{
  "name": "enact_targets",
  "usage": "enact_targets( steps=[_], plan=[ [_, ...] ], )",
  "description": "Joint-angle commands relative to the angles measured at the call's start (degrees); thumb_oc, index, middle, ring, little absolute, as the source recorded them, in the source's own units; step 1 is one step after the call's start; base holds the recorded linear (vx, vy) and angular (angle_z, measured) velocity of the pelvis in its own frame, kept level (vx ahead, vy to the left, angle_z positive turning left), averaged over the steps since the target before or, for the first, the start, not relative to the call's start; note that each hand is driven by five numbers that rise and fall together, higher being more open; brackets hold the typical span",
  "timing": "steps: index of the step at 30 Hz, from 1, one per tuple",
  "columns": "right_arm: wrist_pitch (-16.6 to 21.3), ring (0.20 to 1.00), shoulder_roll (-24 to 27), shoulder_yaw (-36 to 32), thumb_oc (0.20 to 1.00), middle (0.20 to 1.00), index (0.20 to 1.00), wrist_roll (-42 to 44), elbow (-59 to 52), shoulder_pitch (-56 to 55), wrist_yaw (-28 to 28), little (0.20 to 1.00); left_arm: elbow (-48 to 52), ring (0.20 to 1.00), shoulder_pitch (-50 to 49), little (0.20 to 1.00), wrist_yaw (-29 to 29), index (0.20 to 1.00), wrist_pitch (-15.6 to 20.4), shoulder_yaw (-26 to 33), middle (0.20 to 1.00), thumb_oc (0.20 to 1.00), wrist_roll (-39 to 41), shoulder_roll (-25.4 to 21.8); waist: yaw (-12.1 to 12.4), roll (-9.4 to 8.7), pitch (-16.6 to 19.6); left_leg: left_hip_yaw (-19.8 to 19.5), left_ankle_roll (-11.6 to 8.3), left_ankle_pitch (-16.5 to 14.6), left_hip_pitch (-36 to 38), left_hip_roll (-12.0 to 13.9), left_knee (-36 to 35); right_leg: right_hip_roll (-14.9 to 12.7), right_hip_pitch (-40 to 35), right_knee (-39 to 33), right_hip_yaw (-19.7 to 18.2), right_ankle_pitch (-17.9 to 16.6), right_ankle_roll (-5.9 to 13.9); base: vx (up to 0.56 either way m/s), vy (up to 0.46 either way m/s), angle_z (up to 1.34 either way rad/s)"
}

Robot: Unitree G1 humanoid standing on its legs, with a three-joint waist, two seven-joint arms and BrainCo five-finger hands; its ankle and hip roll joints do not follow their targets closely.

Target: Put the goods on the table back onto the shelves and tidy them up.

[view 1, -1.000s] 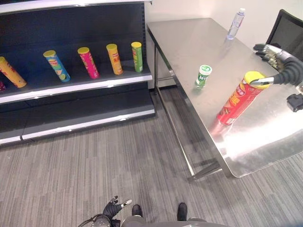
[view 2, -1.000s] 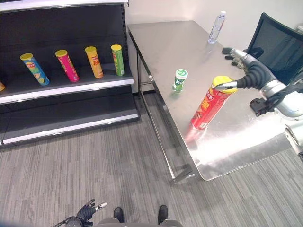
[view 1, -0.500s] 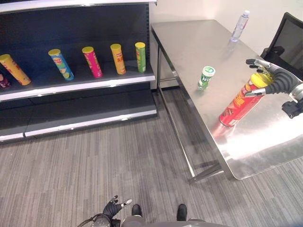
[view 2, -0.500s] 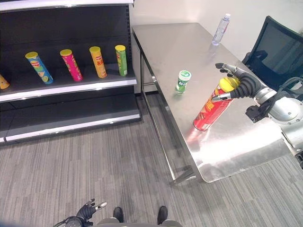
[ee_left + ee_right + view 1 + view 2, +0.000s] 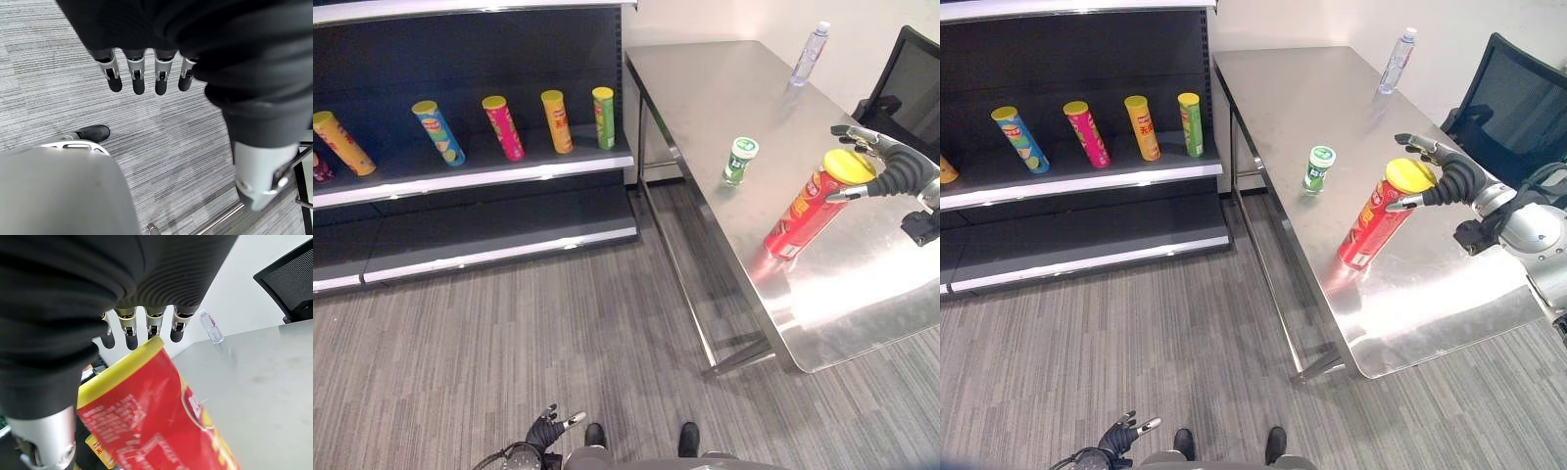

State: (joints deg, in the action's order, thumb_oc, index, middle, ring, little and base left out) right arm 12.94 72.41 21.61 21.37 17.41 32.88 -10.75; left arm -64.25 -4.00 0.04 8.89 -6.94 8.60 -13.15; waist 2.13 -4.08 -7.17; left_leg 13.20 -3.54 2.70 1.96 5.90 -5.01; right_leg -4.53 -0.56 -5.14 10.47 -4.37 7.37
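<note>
Red chip can [image 5: 809, 210] with yellow lid standing tilted on the steel table [image 5: 862, 284], near its left edge.
Right hand [image 5: 886, 168] at the can's top, fingers straight and spread around the lid, thumb against its side; real grip hard to make out. Small green cup [image 5: 738, 160] near the table's left edge, clear bottle [image 5: 809, 53] at the far edge. Left hand [image 5: 146, 73] relaxed, open, over grey ribbed carpet.
</note>
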Motion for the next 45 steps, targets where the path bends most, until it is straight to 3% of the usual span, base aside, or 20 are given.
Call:
enact_targets(
  steps=[1,15,25,26,27,34,40,45],
  plan=[
    [1.8,1.000,2.1,-3.1,1.000,1.000,1.000,0.6,-0.8,3.2,2.9,1.000,-1.6,1.000,3.8,1.000,0.2,1.000,1.6,-4.0,1.000,1.000,1.2,-0.6,2.4,-1.77,0.3,0.5,-5.80,-1.3,0.8,2.8,0.9,-1.6,-5.0,4.2,2.2,9.4,6.08,0.00,0.000,0.00],
    [0.0,1.000,0.9,4.7,1.000,1.000,1.000,1.8,2.4,6.1,-0.5,1.000,-2.0,1.000,3.4,1.000,-0.3,1.000,1.5,-4.2,1.000,1.000,1.6,-0.6,3.6,-2.38,0.1,0.3,-5.97,-1.2,0.6,2.8,0.9,-1.5,-5.1,4.0,2.8,9.4,5.96,0.00,0.000,0.00],
    [-0.6,1.000,0.1,6.3,1.000,1.000,1.000,1.4,3.6,5.8,-1.1,1.000,-2.3,1.000,3.5,1.000,-0.4,1.000,1.4,-4.4,1.000,1.000,1.5,-0.4,3.6,-2.37,0.1,0.2,-6.01,-1.3,0.8,2.7,0.8,-1.5,-5.3,4.0,3.1,9.4,5.93,0.00,-0.001,0.01],
    [-0.6,0.523,0.1,6.8,0.523,0.523,0.523,1.0,3.8,5.9,-1.3,0.523,-2.2,1.000,3.5,1.000,-0.5,1.000,1.4,-4.5,1.000,1.000,1.6,-0.4,3.6,-2.32,0.1,0.2,-6.02,-1.2,0.8,2.7,0.8,-1.5,-5.3,3.9,3.1,9.4,5.93,0.00,0.000,0.00],
    [-0.7,0.200,0.1,6.9,0.200,0.200,0.200,0.9,3.9,5.9,-1.3,0.200,-2.1,1.000,3.6,1.000,-0.5,1.000,1.4,-4.6,1.000,1.000,1.7,-0.4,3.6,-2.31,0.0,0.2,-6.02,-1.2,0.9,2.7,0.8,-1.5,-5.4,3.9,3.1,9.4,5.94,0.00,0.000,0.00],
    [-0.6,0.200,0.5,5.9,0.200,0.200,0.200,0.7,3.5,4.9,-1.1,0.200,-2.0,1.000,3.7,1.000,-0.5,1.000,1.4,-4.7,1.000,1.000,1.4,-0.5,3.4,-2.30,0.1,0.2,-6.02,-1.2,0.9,2.7,0.8,-1.4,-5.3,4.0,3.2,9.5,5.93,0.00,0.000,0.00],
    [0.5,0.200,2.0,-0.4,0.200,0.200,0.200,-0.6,-2.8,1.4,0.8,0.200,-1.5,1.000,4.0,1.000,-0.2,1.000,1.3,-3.2,1.000,1.000,0.8,-1.1,3.1,-2.06,0.1,0.0,-6.01,-1.3,1.0,2.8,0.9,-1.5,-5.3,4.6,3.2,9.8,5.92,-0.01,-0.029,0.00],
    [2.1,0.200,3.1,-9.4,0.200,0.200,0.200,-2.1,-9.8,-3.6,3.1,0.200,-0.8,1.000,4.1,1.000,0.1,1.000,1.4,-2.0,1.000,1.000,0.0,-1.7,2.8,-1.67,0.4,-0.3,-6.22,-1.1,1.1,3.2,0.9,-1.4,-5.3,5.3,3.3,10.4,5.62,-0.01,-0.068,0.03]
  ],
)
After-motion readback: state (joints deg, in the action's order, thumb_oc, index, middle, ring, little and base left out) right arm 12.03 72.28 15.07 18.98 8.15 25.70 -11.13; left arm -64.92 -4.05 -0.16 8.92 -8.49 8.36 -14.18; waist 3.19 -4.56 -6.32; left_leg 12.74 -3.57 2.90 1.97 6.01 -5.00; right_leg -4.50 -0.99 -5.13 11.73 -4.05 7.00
